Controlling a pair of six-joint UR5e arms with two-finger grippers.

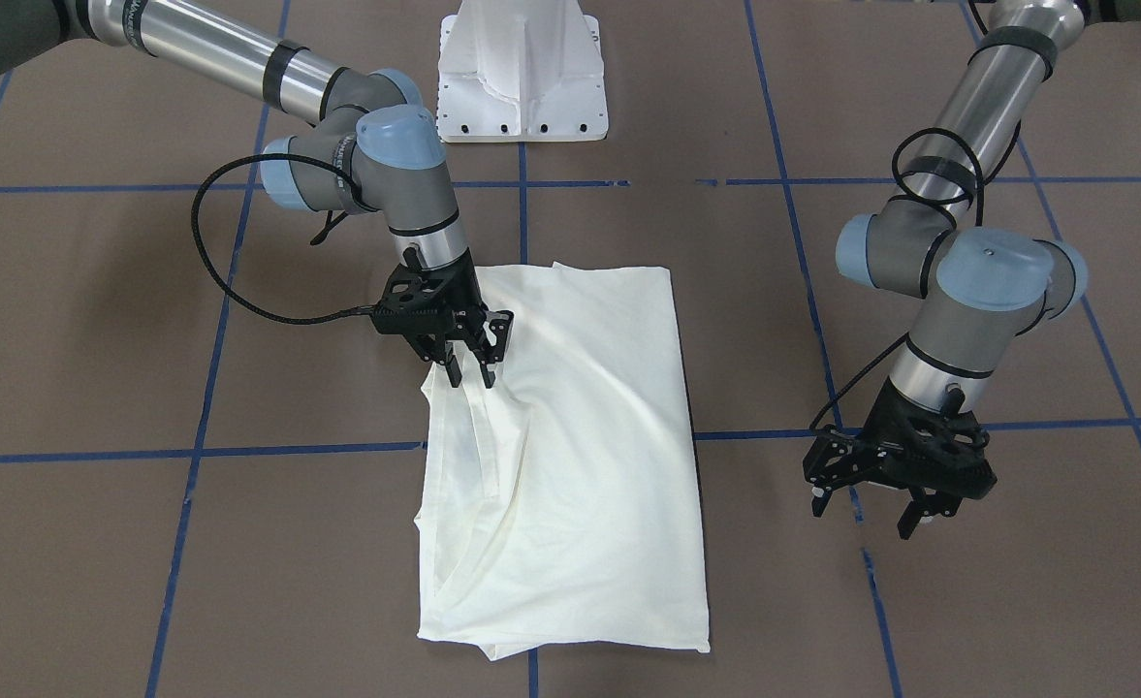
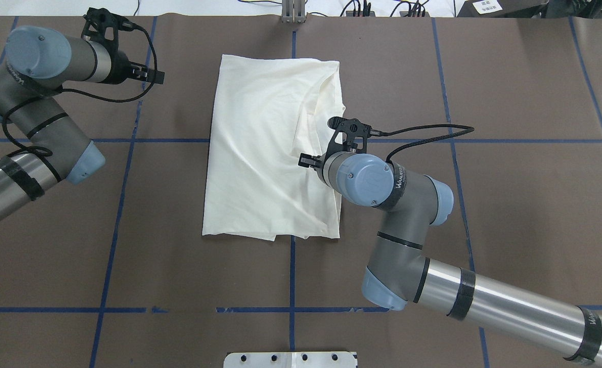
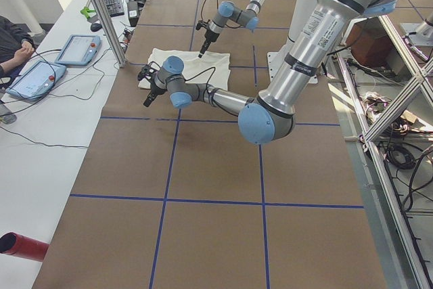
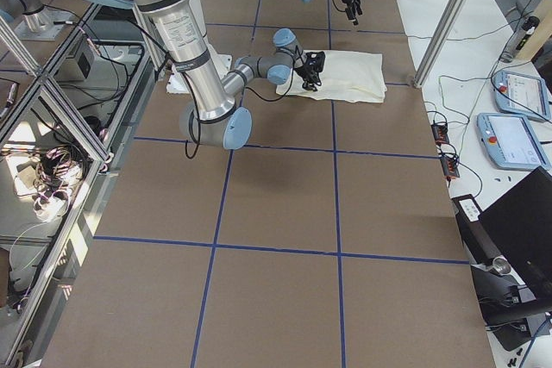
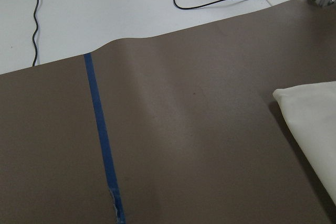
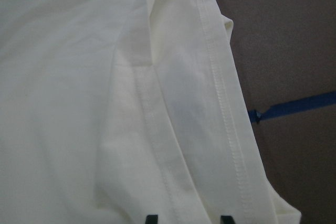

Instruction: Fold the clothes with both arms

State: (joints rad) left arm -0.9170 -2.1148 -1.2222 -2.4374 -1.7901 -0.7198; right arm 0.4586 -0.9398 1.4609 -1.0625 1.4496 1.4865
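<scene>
step: mid-fold, shirt [image 2: 260, 153] already narrowed | right gripper [image 1: 471, 380]: fingers apart, astride hem, shirt's 3 o'clock in overhead view | left gripper [image 1: 863, 519]: apart, empty, 10 o'clock off shirt | next: probably pinch hem, bring left in

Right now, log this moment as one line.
shirt: folded, plain side up | right tool: open, over shirt's edge | left tool: open, off shirt

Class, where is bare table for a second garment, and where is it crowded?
Free: the table between shirt and base plate; the far right corner. Crowded: the shirt's right edge under the right end effector; the far left by the left end effector.
</scene>
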